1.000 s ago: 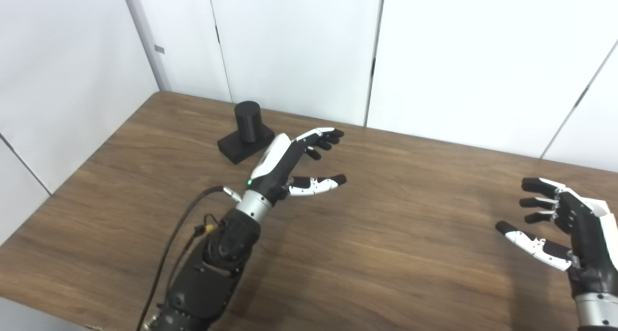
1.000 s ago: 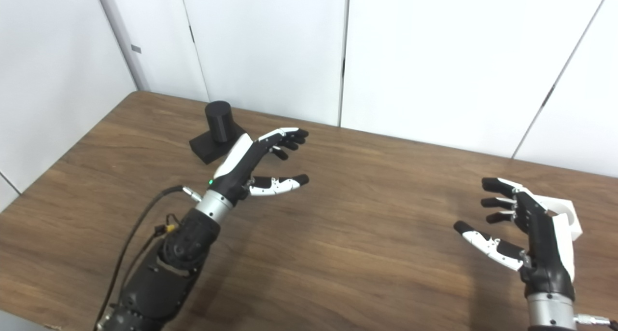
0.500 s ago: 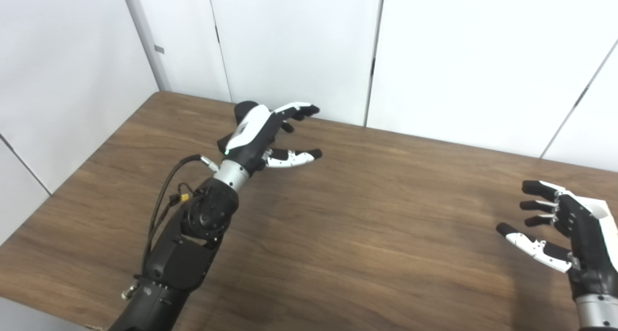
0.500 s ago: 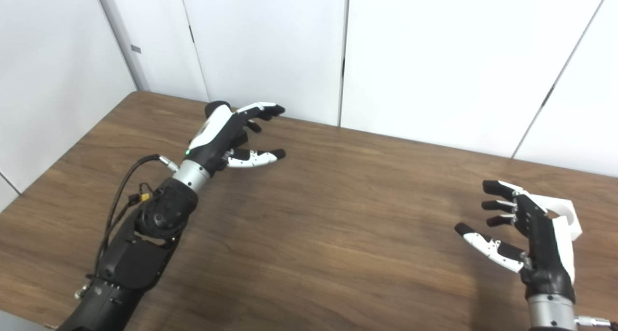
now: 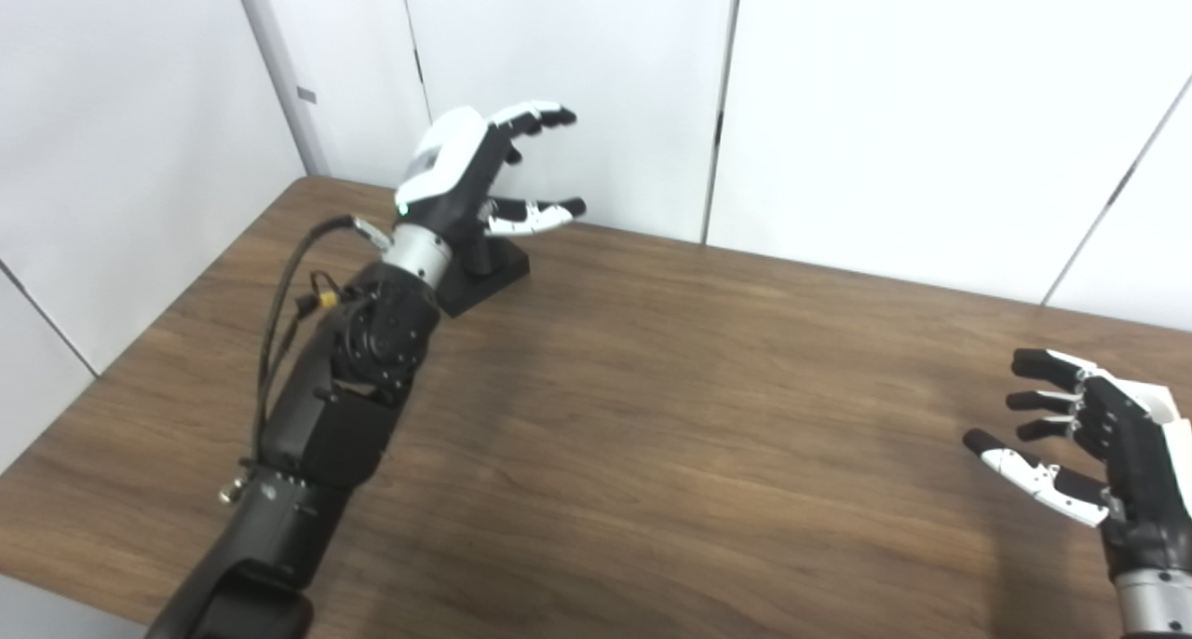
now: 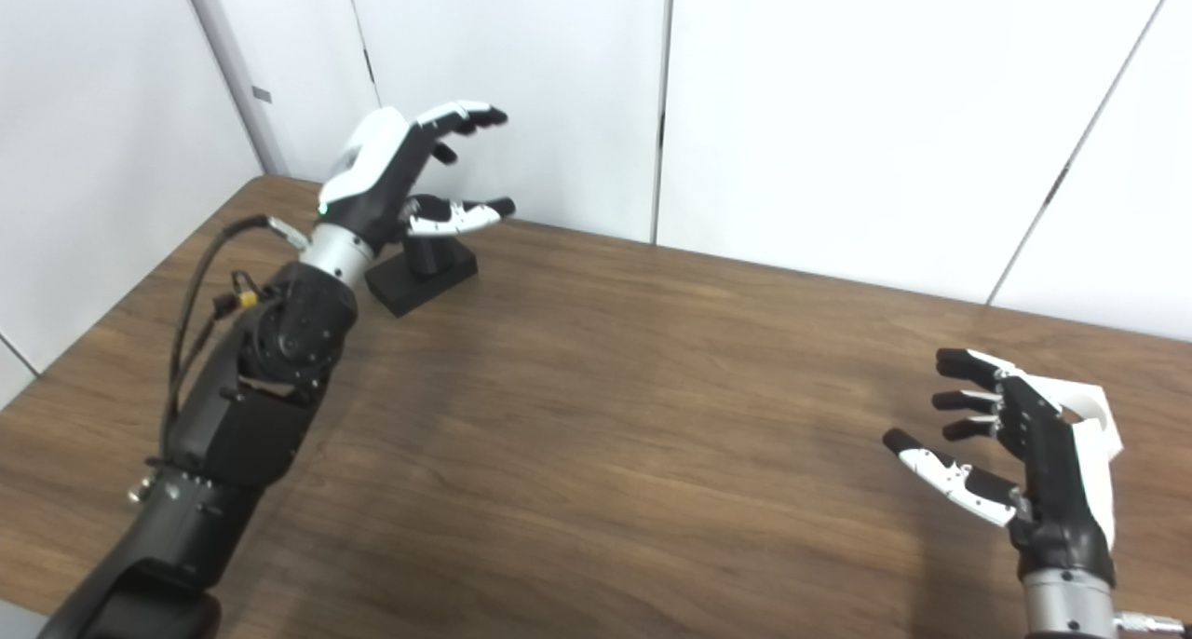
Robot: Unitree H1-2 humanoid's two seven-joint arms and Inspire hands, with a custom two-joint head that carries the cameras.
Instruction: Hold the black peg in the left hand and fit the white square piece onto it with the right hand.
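Observation:
The black peg (image 6: 426, 259), a round post on a square black base (image 5: 489, 278), stands at the far left of the wooden table (image 5: 652, 415). My left hand (image 5: 475, 169) is open, raised above and in front of the peg, hiding its top. My right hand (image 6: 1015, 453) is open and empty, low at the right. The white square piece (image 6: 1090, 415) lies on the table just behind the right hand, mostly hidden by it; only a sliver of it shows in the left eye view (image 5: 1159, 401).
White wall panels (image 5: 838, 108) rise right behind the table's far edge, close to the peg. The table's left edge (image 5: 168, 294) runs diagonally near my left arm.
My left hand has risen and moved back and left, from right of the peg to above it, staying open. My right hand has barely moved.

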